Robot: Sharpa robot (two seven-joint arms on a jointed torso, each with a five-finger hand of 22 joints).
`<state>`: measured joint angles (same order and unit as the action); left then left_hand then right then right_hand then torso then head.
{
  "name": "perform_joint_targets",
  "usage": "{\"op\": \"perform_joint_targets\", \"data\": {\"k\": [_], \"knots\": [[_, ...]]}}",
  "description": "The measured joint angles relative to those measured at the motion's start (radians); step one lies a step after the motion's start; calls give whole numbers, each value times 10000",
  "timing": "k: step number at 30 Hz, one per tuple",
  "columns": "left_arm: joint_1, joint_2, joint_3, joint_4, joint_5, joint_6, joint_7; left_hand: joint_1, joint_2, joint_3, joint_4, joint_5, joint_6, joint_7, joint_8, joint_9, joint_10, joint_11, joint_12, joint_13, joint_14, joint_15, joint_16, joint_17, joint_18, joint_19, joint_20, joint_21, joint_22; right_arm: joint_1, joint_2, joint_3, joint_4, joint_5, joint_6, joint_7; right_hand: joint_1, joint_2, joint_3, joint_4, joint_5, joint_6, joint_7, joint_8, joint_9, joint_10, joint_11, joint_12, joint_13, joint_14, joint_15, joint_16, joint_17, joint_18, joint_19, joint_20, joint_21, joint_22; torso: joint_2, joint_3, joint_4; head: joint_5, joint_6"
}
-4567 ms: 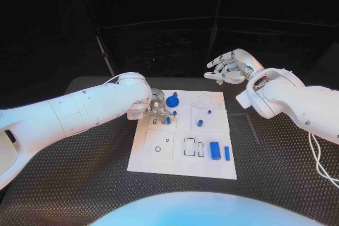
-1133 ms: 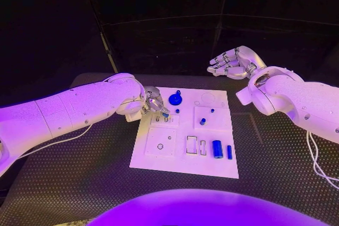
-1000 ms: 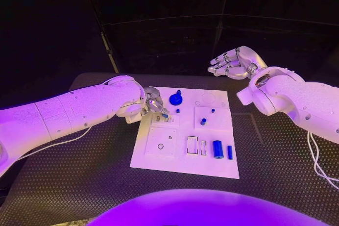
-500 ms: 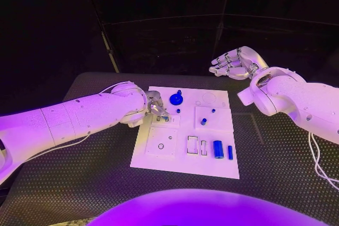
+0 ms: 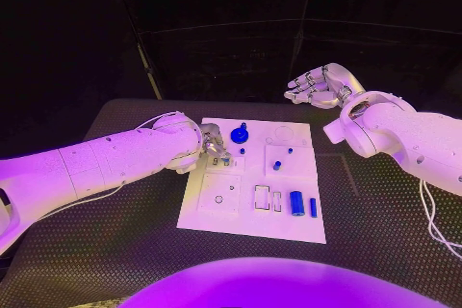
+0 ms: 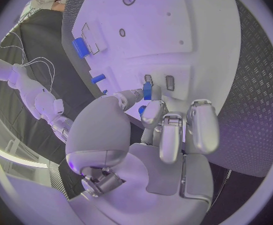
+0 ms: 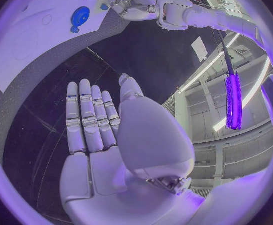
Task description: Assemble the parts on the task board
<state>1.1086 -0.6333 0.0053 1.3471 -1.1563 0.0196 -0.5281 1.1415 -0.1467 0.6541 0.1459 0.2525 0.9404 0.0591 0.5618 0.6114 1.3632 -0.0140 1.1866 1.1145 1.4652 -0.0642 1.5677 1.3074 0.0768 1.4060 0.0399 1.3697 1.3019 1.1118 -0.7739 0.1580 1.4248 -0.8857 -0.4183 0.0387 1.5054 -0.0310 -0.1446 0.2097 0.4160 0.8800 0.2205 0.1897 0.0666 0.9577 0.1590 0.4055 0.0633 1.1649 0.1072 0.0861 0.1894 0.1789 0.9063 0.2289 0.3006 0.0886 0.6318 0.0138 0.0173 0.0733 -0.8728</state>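
The white task board (image 5: 246, 218) lies in the middle of the black table. My left hand (image 5: 213, 146) hovers low over its far left part and pinches a small blue peg (image 6: 147, 91) between thumb and a finger. The peg's tip is right at one of two small slots (image 6: 169, 82) in a raised block. On the board stand a round blue knob (image 5: 239, 135), a short blue peg (image 5: 276, 166), a thick blue cylinder (image 5: 298, 203) and a thin blue pin (image 5: 313, 207). My right hand (image 5: 318, 86) is raised beyond the board's far right corner, its fingers straight and empty (image 7: 89, 120).
Two empty rectangular frames (image 5: 261, 196) sit left of the thick cylinder, and a square plate with a small ring hole (image 5: 218, 200) fills the board's near left. My right forearm (image 5: 404, 137) hangs over the table's right side. Black matting (image 5: 96, 234) surrounds the board.
My left forearm has swung lower and nearer the board, and the hand has shifted slightly right with the peg, down toward the slots. My right hand has stayed put.
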Motion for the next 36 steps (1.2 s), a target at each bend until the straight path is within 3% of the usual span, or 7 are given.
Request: {"op": "perform_joint_targets", "data": {"k": [11,15,17,36], "knots": [[15,58,16,-29,-164,263,6,0,1,-27,-27,-1,16,-14,-1,3,0,2,-117,-144,0,0,0,0,0,-1,0,0,-9,0,18,-1,-18,1,3,10,0,0,0,0,0,0,0,0,0,-39,38,0,1,0,0,0,-10,1,0,0,1,1,0,0,0,-1,0],[19,71,18,-30,-198,383,11,-1,0,-69,-69,575,20,-17,59,21,-23,-21,-249,-310,10,-10,0,0,0,-1,1,-1,-9,-1,24,-2,-26,1,6,14,0,0,0,0,0,0,0,0,0,-38,39,0,1,0,0,0,-10,0,0,0,1,0,0,-2,1,-6,0],[21,73,18,-29,-209,446,13,-16,-14,-69,-69,653,20,-17,60,24,-26,-23,-249,-339,31,-32,0,0,0,-1,1,-1,-9,-1,26,-2,-29,1,8,16,0,0,0,0,0,0,0,0,0,-39,38,0,1,0,0,0,-10,0,0,0,2,-10,-1,-3,7,-6,0],[18,19,9,26,-313,789,21,-135,-81,-96,-97,812,61,-54,96,24,-25,-21,-365,-470,36,-36,0,0,0,-2,1,-8,-9,-2,44,-4,-59,3,26,54,53,53,47,-46,100,0,0,0,0,-38,38,0,2,0,0,-47,-31,-1,30,30,-43,-29,-7,-8,22,27,0]]}}
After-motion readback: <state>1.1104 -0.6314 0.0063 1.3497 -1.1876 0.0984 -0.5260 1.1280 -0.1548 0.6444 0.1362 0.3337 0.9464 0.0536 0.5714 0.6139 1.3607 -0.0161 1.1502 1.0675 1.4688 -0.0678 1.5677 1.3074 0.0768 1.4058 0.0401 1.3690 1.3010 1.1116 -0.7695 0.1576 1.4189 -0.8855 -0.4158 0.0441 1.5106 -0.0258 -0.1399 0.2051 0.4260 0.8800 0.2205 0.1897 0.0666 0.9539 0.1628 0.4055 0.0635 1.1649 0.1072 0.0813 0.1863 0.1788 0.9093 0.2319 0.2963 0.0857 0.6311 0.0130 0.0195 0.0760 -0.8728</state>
